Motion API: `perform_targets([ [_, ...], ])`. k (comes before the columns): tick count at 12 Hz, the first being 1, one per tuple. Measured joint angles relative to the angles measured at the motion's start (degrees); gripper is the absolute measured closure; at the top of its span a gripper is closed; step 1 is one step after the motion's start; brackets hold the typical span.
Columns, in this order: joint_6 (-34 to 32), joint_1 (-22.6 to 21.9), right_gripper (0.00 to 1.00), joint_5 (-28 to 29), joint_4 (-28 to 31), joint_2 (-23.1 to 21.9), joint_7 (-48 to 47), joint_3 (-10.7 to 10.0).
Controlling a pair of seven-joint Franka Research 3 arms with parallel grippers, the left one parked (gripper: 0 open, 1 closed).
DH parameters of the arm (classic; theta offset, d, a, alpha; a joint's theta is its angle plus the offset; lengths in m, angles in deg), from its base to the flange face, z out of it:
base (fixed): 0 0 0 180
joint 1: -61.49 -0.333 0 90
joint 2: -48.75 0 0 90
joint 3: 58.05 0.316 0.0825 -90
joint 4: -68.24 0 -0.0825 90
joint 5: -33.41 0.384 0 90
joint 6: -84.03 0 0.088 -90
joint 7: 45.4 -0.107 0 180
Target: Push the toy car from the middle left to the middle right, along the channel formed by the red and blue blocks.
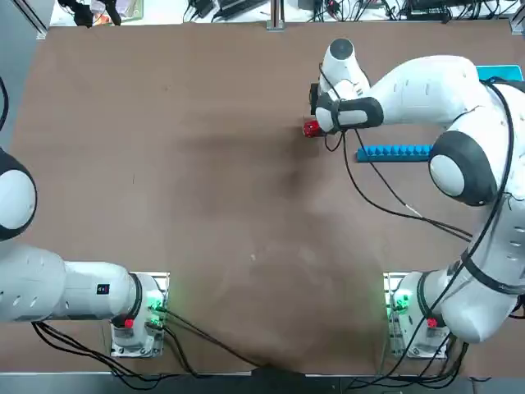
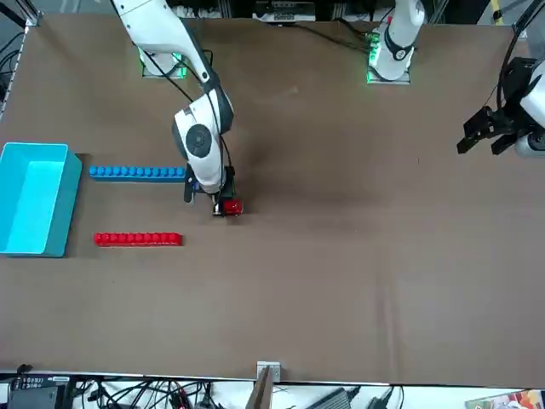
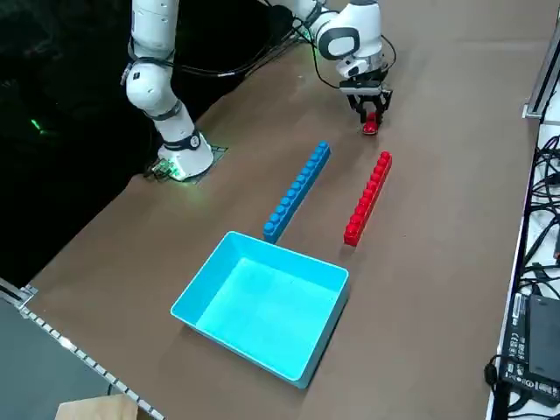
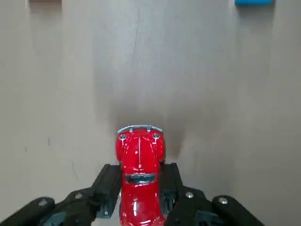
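Clock faces laid flat on the table, centred on the toy car, with 12 pointing away from my base.

Claw: my right gripper point(image 4: 140, 175) is closed on the tiny rounded red toy car with pale windows point(image 4: 140, 188). One black finger lies along each flank, so the opening is about as wide as the car's body. The nose, with its silvery bumper, juts out beyond the fingertips and points to 3 o'clock. I cannot tell whether the wheels touch the brown table point(image 2: 341, 290).

Car: it sits off the near ends of both brick rows, outside the channel point(image 3: 328, 188), the narrow straight strip of bare brown surface between them. The mouth of that strip lies near the car, at about 3 o'clock.

Rows: the long thin blue row of studded bricks point(image 1: 397, 153) runs off between 3 and 4 o'clock, on the side nearer my base. The slightly shorter red studded row point(image 2: 138, 239) runs roughly parallel, between 2 and 3 o'clock. My fingers are apart from both rows.

Other: a light-blue rectangular open tray point(image 3: 262, 302) lies further out toward 3 o'clock, beyond the rows' far ends.
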Motion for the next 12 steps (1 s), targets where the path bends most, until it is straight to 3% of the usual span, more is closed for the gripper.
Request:
perform_targets([
  [12,-0.75,-3.55,0.52,1.03,-5.41,3.49,-4.68,0.02],
])
